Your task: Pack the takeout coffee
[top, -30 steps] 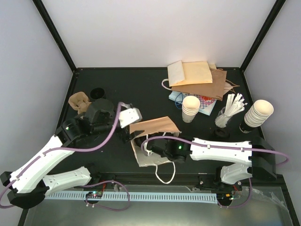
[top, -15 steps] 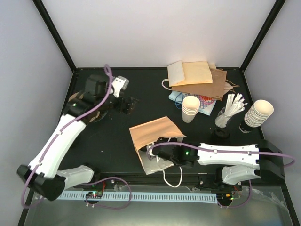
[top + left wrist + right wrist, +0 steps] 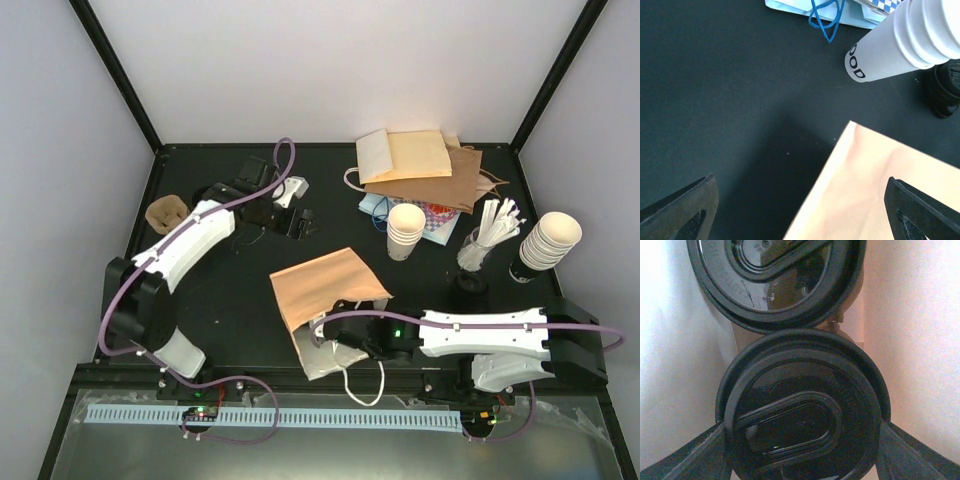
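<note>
The takeout coffee (image 3: 802,410) sits inside the brown paper bag (image 3: 320,290), which lies at the centre of the overhead frame with its pale mouth turned toward the lower edge, where the right arm reaches in. In the right wrist view the black lid fills the lower middle of the frame and faces the camera squarely. The cup's long axis therefore appears to run straight away from the right gripper (image 3: 802,450), deeper into the bag, with the cup body hidden behind the lid. The two fingers stand wide, one at each lower corner, and pass behind the lid's rim. Whether they press on the cup or merely flank it cannot be told. A second black lid (image 3: 775,280) shows just above, its rim touching or nearly touching the first, so little room is left further in. Pale bag walls close in on both sides. The right arm is plainly the nearer one. The left gripper (image 3: 800,210) hangs toward the upper left of centre in the overhead view, its fingers well apart with nothing between them. It is over the dark tabletop (image 3: 230,300), near one corner of the bag and a stack of lidless cups (image 3: 405,230). The tabletop is matte and flat, and the clutter lies mostly at the upper right.
</note>
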{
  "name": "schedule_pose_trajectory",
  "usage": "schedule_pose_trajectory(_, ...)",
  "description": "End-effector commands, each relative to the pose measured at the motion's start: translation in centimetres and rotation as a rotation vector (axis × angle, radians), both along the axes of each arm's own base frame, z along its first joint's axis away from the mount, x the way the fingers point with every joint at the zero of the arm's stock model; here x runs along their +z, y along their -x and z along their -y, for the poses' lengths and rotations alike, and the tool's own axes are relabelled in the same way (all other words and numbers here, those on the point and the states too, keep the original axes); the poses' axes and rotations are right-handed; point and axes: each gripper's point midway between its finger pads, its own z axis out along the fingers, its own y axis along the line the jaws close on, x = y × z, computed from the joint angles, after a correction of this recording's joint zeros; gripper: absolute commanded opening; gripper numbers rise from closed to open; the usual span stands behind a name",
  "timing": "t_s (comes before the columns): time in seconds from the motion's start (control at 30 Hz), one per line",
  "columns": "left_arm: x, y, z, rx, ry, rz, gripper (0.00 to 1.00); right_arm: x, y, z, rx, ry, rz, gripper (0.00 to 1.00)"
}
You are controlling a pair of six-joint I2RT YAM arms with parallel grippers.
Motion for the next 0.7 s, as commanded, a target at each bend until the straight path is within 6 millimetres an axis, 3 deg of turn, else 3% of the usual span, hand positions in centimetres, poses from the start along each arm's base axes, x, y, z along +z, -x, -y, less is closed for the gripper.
schedule_pose_trajectory(0.0, 0.9, -1.7, 1.2, -0.018, 0.05, 0.017, 0.93, -0.4, 2.3, -2.2, 0.042, -0.088, -0.08, 0.72)
schedule_pose_trajectory(0.17, -1.9, -1.2, 2.0, -0.069, 0.052, -0.069, 0.9, -0.3, 3.0, -3.5, 0.052, -0.103, -0.079, 0.72)
schedule_pose_trajectory(0.37, -5.1, -0.6, 2.9, -0.112, 0.049, -0.172, 0.87, -0.7, 2.7, -2.7, 0.027, -0.078, -0.072, 0.72)
schedule_pose_trajectory(0.67, -8.0, -0.7, 3.8, -0.109, 0.074, -0.28, 0.8, -1.0, 2.5, -1.7, -0.026, -0.042, -0.154, 0.72)
